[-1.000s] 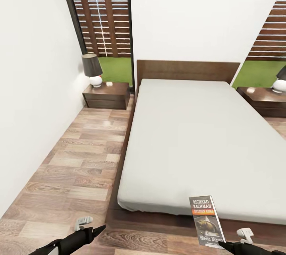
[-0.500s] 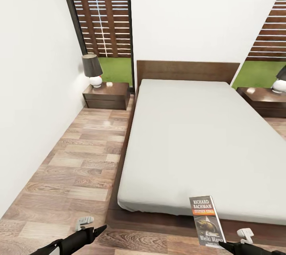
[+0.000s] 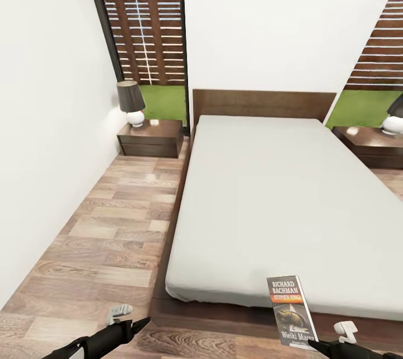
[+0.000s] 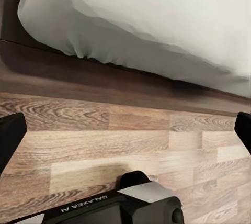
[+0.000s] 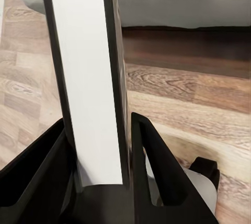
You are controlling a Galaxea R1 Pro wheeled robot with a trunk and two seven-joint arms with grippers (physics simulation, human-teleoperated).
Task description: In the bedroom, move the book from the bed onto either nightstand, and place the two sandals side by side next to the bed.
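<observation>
Head view cuts off both my arms at the lower edge; the far nightstand at 2 o'clock is half out of frame. My right gripper [image 5: 99, 145] pinches the book [image 3: 291, 308] upright at 5 o'clock, over the bed's [image 3: 280, 197] foot edge. My right wrist camera shows its white page edge between the fingers [image 5: 151, 161]. My left gripper [image 4: 125, 135] stands wide open, empty, above the floor [image 4: 104, 145] beside the bed frame. Nightstand [image 3: 151, 138] with lamp at 11 o'clock.
</observation>
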